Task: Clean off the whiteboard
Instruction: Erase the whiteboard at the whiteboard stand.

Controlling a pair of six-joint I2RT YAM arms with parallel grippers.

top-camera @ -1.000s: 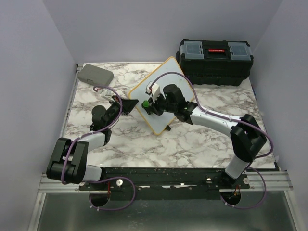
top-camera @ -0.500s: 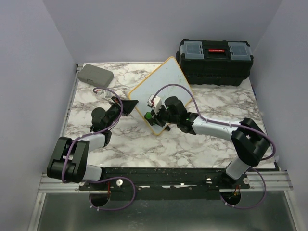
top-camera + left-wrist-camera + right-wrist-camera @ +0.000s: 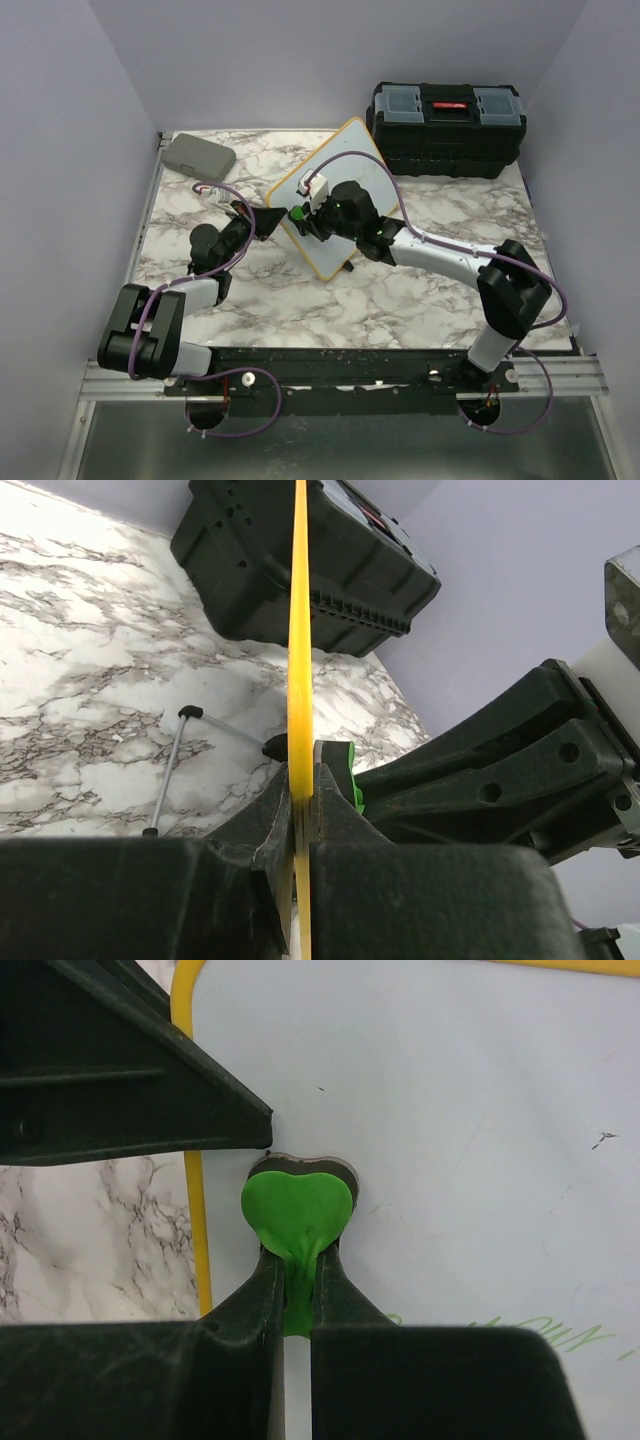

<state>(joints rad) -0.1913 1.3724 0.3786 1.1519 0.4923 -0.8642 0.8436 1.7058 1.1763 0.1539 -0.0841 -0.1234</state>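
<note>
Both grippers are meeting at the whiteboard (image 3: 352, 163), which is standing tilted over the middle of the table (image 3: 300, 300), near-left of the black toolbox (image 3: 445, 125). The left gripper (image 3: 303, 780) is clamping the board's yellow left edge. The right gripper (image 3: 298, 1260) is pinching a green heart-shaped eraser (image 3: 297, 1208) against the white face beside that edge.

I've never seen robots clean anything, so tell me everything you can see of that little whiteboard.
The whiteboard is a small white rectangle with a thin yellow frame and rounded corners, turned cornerwise mid-table. The left gripper pinches its frame edge; the right gripper holds a green heart-shaped eraser against its face. Faint green writing shows near one edge. A thin wire stand shows beside it.
</note>
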